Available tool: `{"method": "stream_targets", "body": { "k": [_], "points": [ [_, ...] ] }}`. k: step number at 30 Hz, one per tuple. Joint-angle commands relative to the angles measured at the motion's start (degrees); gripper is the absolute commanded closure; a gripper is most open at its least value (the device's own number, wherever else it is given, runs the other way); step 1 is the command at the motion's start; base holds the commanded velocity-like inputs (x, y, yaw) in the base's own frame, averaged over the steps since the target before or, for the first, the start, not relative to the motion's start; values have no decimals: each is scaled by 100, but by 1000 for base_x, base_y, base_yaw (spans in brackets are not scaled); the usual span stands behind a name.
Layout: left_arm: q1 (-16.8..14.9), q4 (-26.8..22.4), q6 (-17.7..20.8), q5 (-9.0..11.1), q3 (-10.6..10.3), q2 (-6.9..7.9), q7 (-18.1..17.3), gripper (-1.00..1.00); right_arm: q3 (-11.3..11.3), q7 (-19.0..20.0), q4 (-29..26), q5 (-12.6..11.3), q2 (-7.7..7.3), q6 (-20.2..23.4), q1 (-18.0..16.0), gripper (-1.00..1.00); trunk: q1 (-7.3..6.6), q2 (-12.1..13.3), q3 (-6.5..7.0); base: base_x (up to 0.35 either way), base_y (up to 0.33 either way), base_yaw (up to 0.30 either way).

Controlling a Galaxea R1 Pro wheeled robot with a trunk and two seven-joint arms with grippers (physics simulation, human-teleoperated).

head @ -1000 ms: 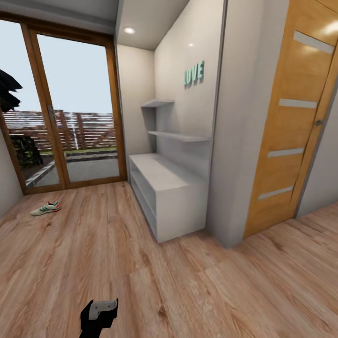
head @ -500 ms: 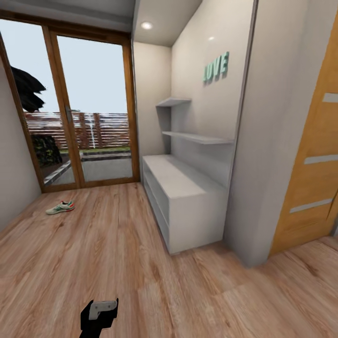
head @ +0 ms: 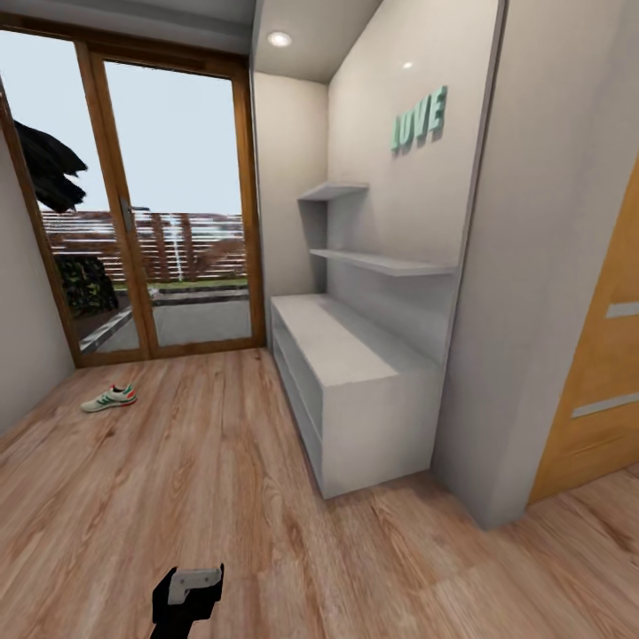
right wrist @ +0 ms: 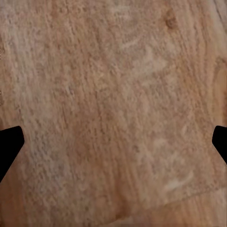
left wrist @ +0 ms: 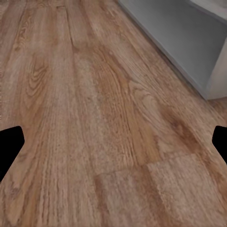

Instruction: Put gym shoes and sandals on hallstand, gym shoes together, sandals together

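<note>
My left gripper (left wrist: 113,142) and right gripper (right wrist: 113,142) stand wide apart, holding nothing, over the light brown wood-plank floor (head: 177,497). One cream-white sneaker with green stripes (head: 108,398) lies near the glass door (head: 169,204), well apart from the low light-grey shoe rack (head: 355,399).

Grey walls (head: 382,204), glazed wooden doors (head: 169,195), ceiling spotlight (head: 279,39)

Under my fingers (left wrist: 9,146) the corridor floor (head: 177,479) looks like grainy, knotted wood plank; the hallstand (head: 373,417) looks smooth, matt grey.
</note>
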Motion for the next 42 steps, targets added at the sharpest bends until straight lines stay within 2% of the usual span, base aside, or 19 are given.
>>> {"method": "stream_targets", "body": {
  "k": [1,28,36,42],
  "points": [
    [-4,4,-18,7,-9,1,19,-100,0,-1,-2,19,0,0,-1,-100,-1,-2,-6,47,0,116],
    [-1,4,-18,7,-9,1,19,-100,2,-1,-2,19,1,0,-1,-100,-1,-2,-6,6,0,275],
    [-2,4,-18,7,-9,1,19,-100,2,-1,-3,19,-1,0,-1,-100,-1,-2,-6,251,0,277],
    [-4,4,-18,7,-9,-3,19,-100,7,-1,-4,19,-1,0,-1,-100,-1,-2,-6,338,0,86]
  ]
}}
